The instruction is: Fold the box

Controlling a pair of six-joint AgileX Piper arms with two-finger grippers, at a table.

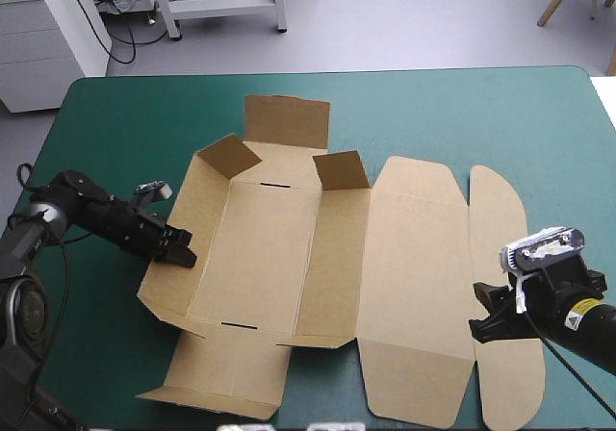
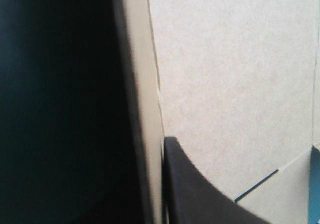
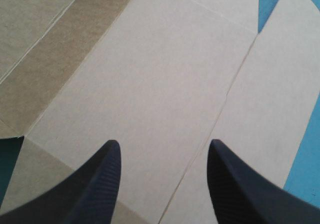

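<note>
The box [image 1: 269, 248] lies centred on the table [image 1: 115, 123].

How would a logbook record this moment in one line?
box: mostly flat, far flaps raised | left jaws: shut on its left wall | right jaws: open, above lid end

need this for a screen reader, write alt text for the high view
A brown box lies mostly flat on a teal-green table, with small flaps raised at its far end. The left gripper has its jaws shut on the box's left wall; the right gripper, jaws open, hovers over its right end.
</note>
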